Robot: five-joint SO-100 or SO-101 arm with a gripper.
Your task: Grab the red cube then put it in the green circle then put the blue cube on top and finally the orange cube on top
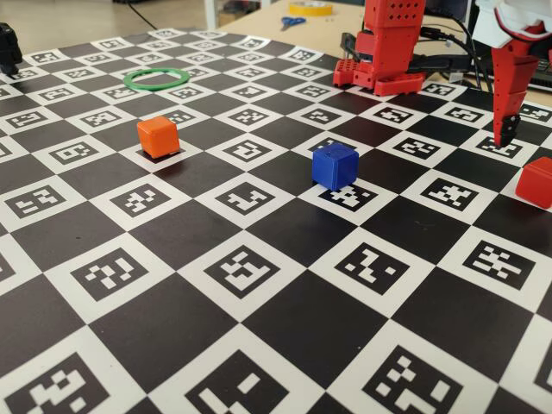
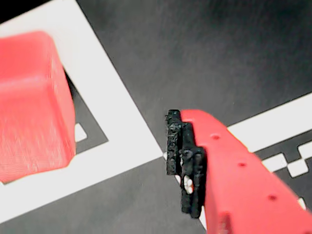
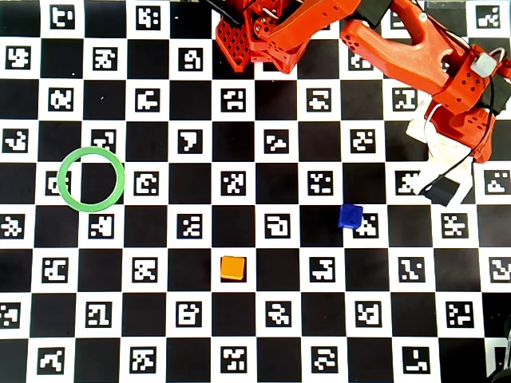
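The red cube (image 1: 536,181) rests on the board at the right edge of the fixed view, and fills the left side of the wrist view (image 2: 34,105). My gripper (image 1: 506,129) hangs just above the board, behind and left of that cube, not touching it. In the wrist view only one red finger (image 2: 234,165) with its black pad (image 2: 184,156) shows. Nothing lies against the pad, so the jaws stand open and empty. The blue cube (image 1: 335,166) (image 3: 350,215) and the orange cube (image 1: 158,136) (image 3: 232,267) stand apart on the board. The green circle (image 1: 156,79) (image 3: 90,177) lies empty.
The arm's red base (image 1: 388,52) (image 3: 263,36) stands at the board's far edge. In the overhead view the arm (image 3: 447,72) covers the red cube. Scissors (image 1: 291,21) and a tape roll (image 1: 310,7) lie off the board.
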